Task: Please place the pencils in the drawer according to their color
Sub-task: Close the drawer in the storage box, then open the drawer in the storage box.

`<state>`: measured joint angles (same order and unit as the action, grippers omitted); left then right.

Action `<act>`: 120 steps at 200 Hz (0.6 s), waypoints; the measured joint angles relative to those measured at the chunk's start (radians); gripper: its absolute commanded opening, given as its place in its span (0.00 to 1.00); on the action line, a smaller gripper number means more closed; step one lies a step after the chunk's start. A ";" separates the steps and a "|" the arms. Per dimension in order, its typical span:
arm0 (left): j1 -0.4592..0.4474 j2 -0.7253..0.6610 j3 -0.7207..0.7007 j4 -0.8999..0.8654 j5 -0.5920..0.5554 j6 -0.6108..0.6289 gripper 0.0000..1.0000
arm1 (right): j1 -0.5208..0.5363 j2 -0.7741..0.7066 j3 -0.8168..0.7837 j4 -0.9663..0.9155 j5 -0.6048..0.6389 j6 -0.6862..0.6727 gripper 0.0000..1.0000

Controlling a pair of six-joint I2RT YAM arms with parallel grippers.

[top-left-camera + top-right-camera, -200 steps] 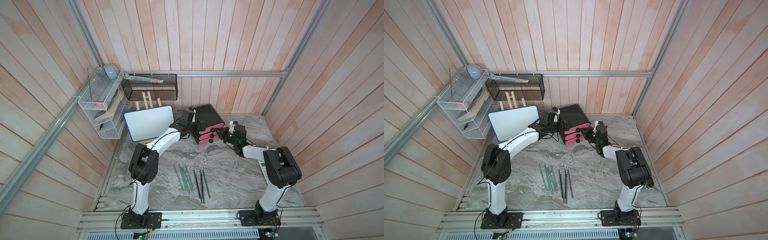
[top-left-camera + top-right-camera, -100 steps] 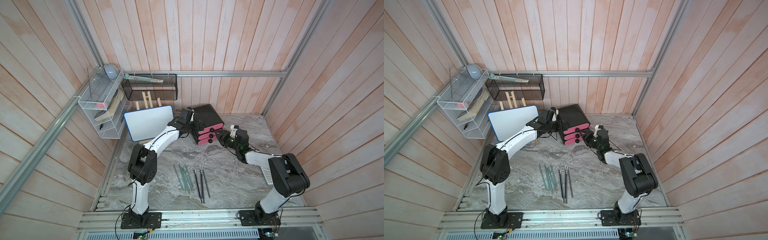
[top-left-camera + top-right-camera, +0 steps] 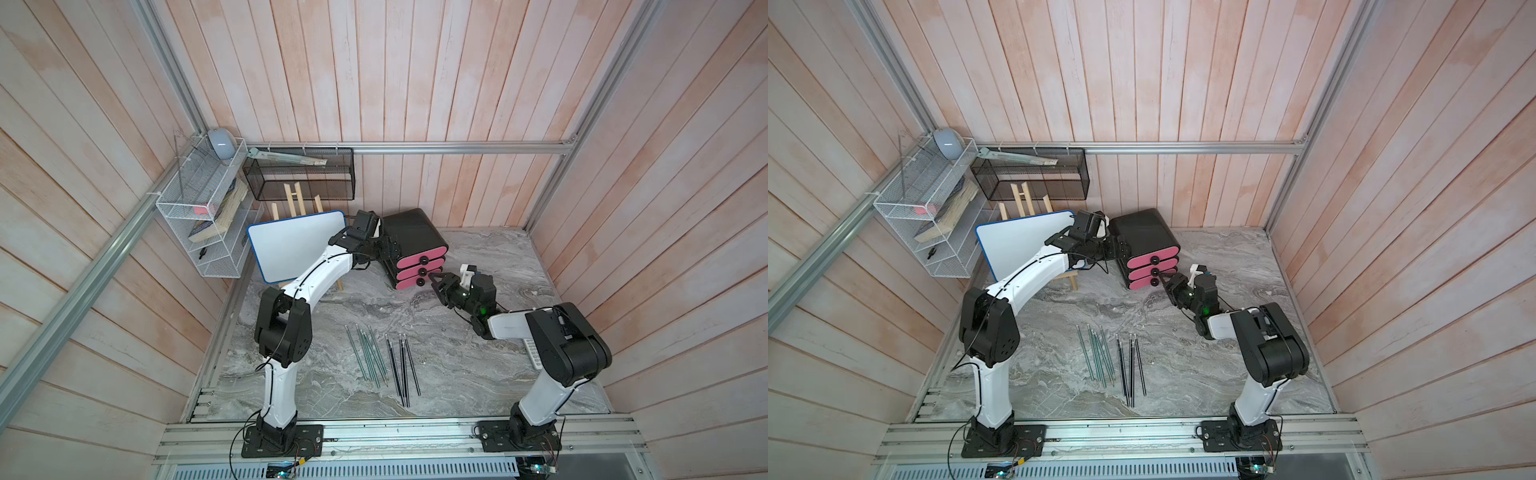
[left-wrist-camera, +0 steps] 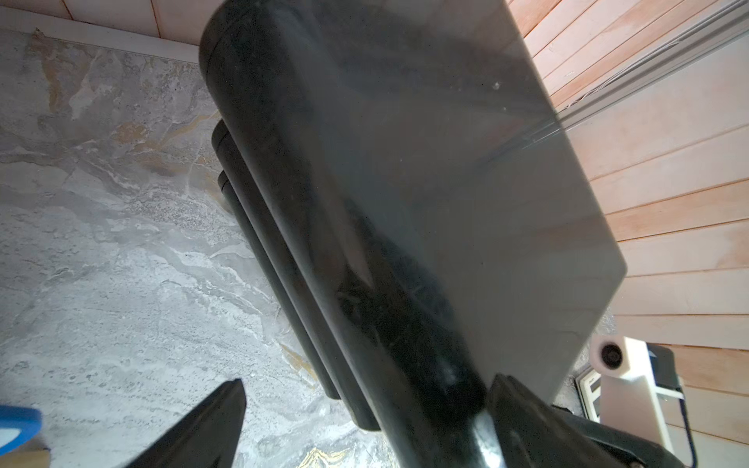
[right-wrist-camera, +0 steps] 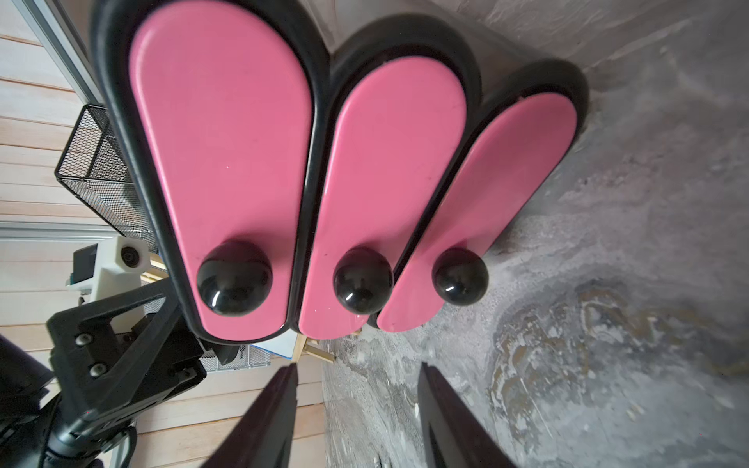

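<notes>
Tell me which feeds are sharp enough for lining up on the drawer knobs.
Right wrist view: the middle knob is sharp with only small glints, though wide-angle stretch fans the drawer out; the right gripper reads dark and soft at the frame edge. Left wrist view: the drawer body fills the frame, close and hazy with sheen. Both top views: even light, pencils thin but distinct.

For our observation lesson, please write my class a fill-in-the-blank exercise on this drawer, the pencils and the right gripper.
The drawer has ___ pink fronts with black knobs. The pencils lying on the table are teal-green and ___. The right gripper faces the black knobs with its jaws ___.
Missing words: three; black; open.
</notes>
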<state>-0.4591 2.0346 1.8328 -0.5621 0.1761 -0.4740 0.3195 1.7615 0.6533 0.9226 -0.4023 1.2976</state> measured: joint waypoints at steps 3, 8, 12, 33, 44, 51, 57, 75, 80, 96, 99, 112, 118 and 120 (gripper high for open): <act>0.000 0.000 0.000 0.000 0.000 0.000 1.00 | 0.000 0.005 0.000 0.006 0.000 0.001 0.54; 0.000 0.000 0.001 0.000 0.000 0.000 1.00 | 0.000 0.013 0.000 0.016 -0.001 0.008 0.54; 0.000 0.001 0.001 0.000 0.000 0.001 1.00 | 0.001 0.021 0.000 0.024 -0.003 0.013 0.54; 0.001 0.002 0.002 0.000 0.002 0.003 1.00 | 0.006 0.061 0.010 0.056 -0.008 0.030 0.54; 0.001 0.003 0.004 -0.001 0.002 0.004 1.00 | 0.012 0.084 0.021 0.065 -0.010 0.037 0.54; 0.001 0.004 0.004 -0.001 0.002 0.004 1.00 | 0.016 0.095 0.030 0.069 -0.011 0.041 0.53; 0.002 0.004 0.004 0.000 0.003 0.004 0.99 | 0.019 0.103 0.037 0.073 -0.012 0.042 0.53; 0.002 0.004 0.004 0.000 0.003 0.004 1.00 | 0.027 0.119 0.058 0.082 -0.015 0.047 0.53; 0.002 0.004 0.004 0.000 0.003 0.004 0.99 | 0.028 0.123 0.064 0.085 -0.016 0.048 0.53; 0.003 0.004 0.004 0.000 0.003 0.004 1.00 | 0.030 0.136 0.081 0.097 -0.016 0.056 0.53; 0.003 0.004 0.004 0.000 0.003 0.004 0.99 | 0.030 0.138 0.084 0.098 -0.017 0.057 0.53; 0.003 0.004 0.004 0.000 0.003 0.004 1.00 | 0.030 0.149 0.097 0.102 -0.018 0.061 0.52; 0.003 0.004 0.004 0.000 0.003 0.004 1.00 | 0.030 0.154 0.102 0.102 -0.018 0.063 0.52; 0.003 0.004 0.004 0.000 0.003 0.004 1.00 | 0.030 0.156 0.104 0.102 -0.018 0.064 0.51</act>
<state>-0.4564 2.0388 1.8366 -0.5621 0.1795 -0.4698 0.3492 1.9175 0.7570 1.0248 -0.4206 1.3613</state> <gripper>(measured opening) 0.995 0.520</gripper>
